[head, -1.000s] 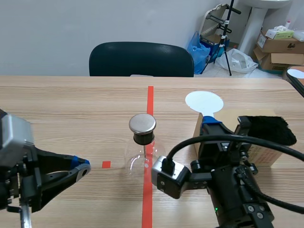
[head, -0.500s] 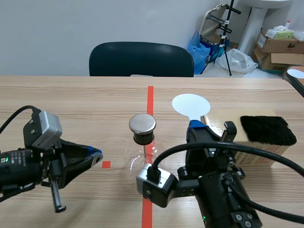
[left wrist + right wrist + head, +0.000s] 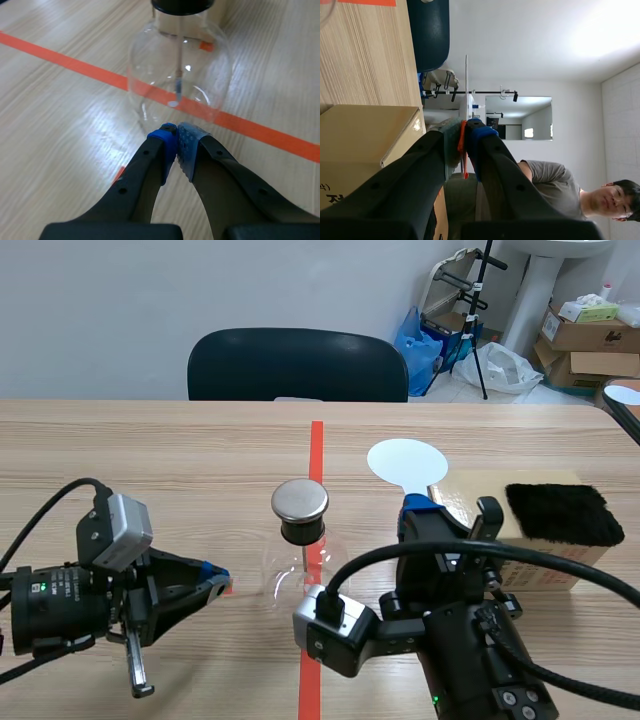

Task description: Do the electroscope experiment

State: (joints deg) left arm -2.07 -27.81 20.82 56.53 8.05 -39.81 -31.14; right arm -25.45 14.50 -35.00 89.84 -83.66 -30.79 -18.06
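Note:
The electroscope [image 3: 298, 558], a clear glass flask with a round metal cap [image 3: 300, 500], stands on the red tape line at the table's middle. My left gripper [image 3: 215, 578] is low on the table just left of the flask and shut on nothing. In the left wrist view its blue pads [image 3: 176, 135] meet right in front of the flask [image 3: 179, 75]. My right gripper [image 3: 440, 512] is shut on the stem of a white round paddle [image 3: 406, 460], held upright to the right of the cap. The right wrist view shows that paddle [image 3: 466, 90] edge-on between the fingers.
A cardboard box [image 3: 545, 565] with a black fur pad [image 3: 558, 512] on top lies at the right, behind my right arm. A dark chair [image 3: 297, 365] stands across the table. A person [image 3: 545, 180] appears past the box in the right wrist view.
My left arm has come in from the left edge toward the flask, its gripper now close beside it. The right gripper carried the paddle leftward, nearer the cap.

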